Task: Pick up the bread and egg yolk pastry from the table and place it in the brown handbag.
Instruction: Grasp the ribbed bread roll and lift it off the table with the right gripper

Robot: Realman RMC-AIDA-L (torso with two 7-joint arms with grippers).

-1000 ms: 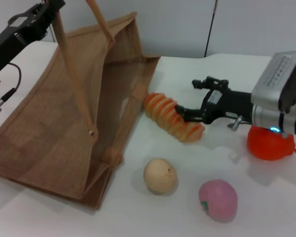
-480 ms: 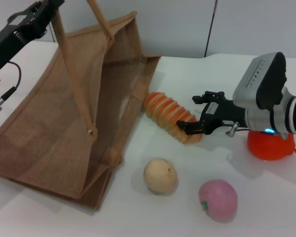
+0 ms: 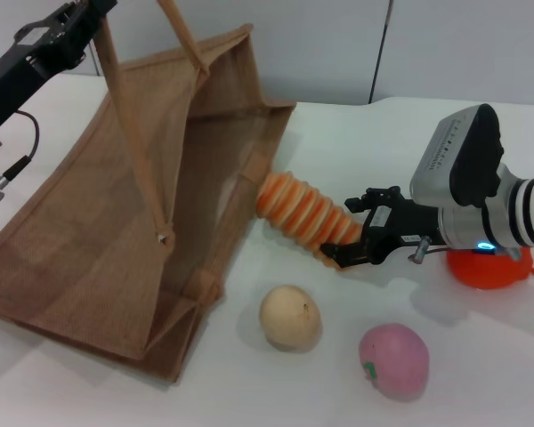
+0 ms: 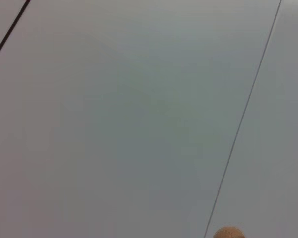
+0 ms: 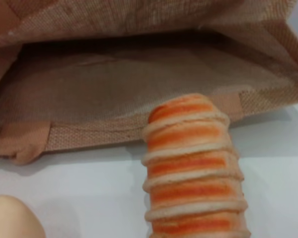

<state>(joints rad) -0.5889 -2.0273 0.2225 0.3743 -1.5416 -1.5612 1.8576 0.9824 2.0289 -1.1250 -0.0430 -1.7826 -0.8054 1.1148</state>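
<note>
The brown handbag (image 3: pixel 98 231) lies tilted on the white table, its mouth facing right; the right wrist view looks into the open handbag (image 5: pixel 139 79). One tan handle (image 3: pixel 129 133) rises taut to my left gripper (image 3: pixel 87 11) at the top left edge. My right gripper (image 3: pixel 351 229) is open at the near end of the striped bread (image 3: pixel 304 213). The loaf's far end touches the bag's mouth, and the bread (image 5: pixel 191 168) points into the opening. The egg yolk pastry (image 3: pixel 289 318) rests on the table in front of the bag, apart from both grippers; the right wrist view shows the pastry (image 5: pixel 10 218) in a corner.
A pink ball (image 3: pixel 393 360) with a green mark lies right of the pastry. An orange fruit (image 3: pixel 488 267) sits partly hidden behind my right arm. The left wrist view shows mostly a grey wall.
My right gripper has nudged the bread slightly left toward the handbag; the loaf's far end now reaches the bag's mouth. The left arm, pastry and pink ball have not moved.
</note>
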